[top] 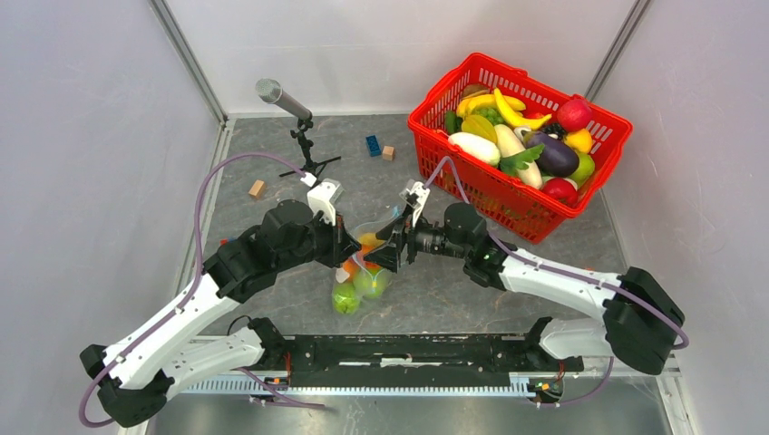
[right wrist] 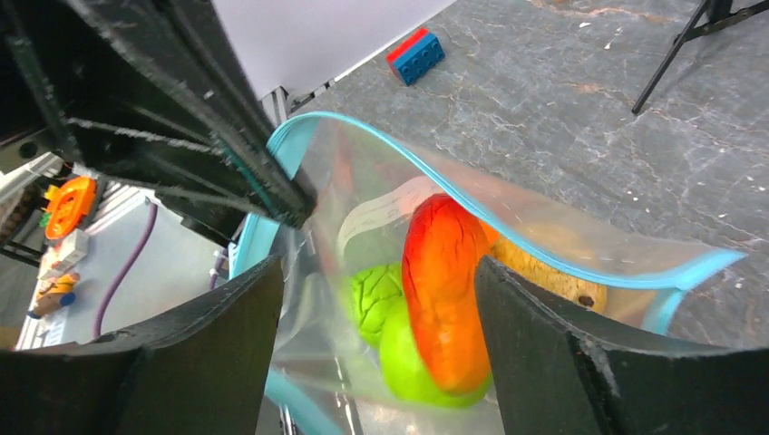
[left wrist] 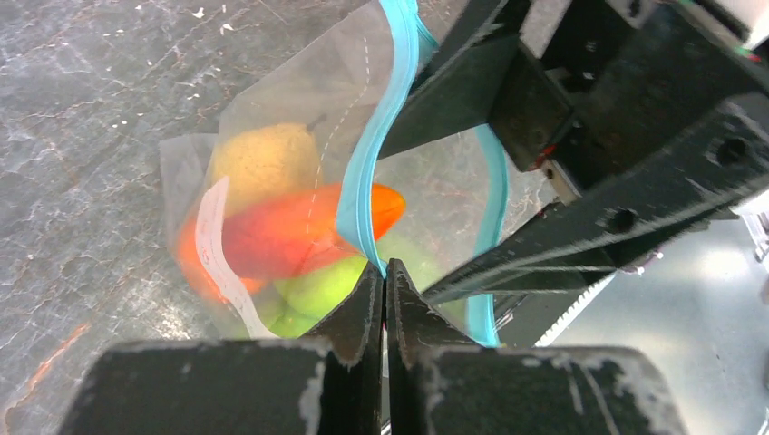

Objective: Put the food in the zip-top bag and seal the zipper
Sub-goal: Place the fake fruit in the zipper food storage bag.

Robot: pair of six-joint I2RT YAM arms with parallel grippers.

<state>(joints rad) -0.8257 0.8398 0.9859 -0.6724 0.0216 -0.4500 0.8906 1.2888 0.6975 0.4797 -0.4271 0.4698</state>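
Observation:
The clear zip-top bag (top: 361,272) lies between the two arms and holds the food: an orange-red fruit (left wrist: 290,231), green round ones (left wrist: 317,285) and a yellow one (left wrist: 263,159). My left gripper (left wrist: 385,272) is shut on the light blue zipper (left wrist: 381,136) at the bag's mouth; it sits at the bag's left in the top view (top: 349,249). My right gripper (right wrist: 381,272) is open, its fingers (right wrist: 227,335) standing wide within the bag's open mouth. The zipper (right wrist: 508,195) gapes apart there. The orange-red fruit (right wrist: 444,290) and a green one (right wrist: 376,299) show inside.
A red mesh basket (top: 508,195) full of toy fruit and vegetables stands at the back right. A microphone on a small stand (top: 283,98) is at the back left. A blue brick (top: 373,145) and two wooden blocks (top: 388,152) (top: 257,188) lie on the table.

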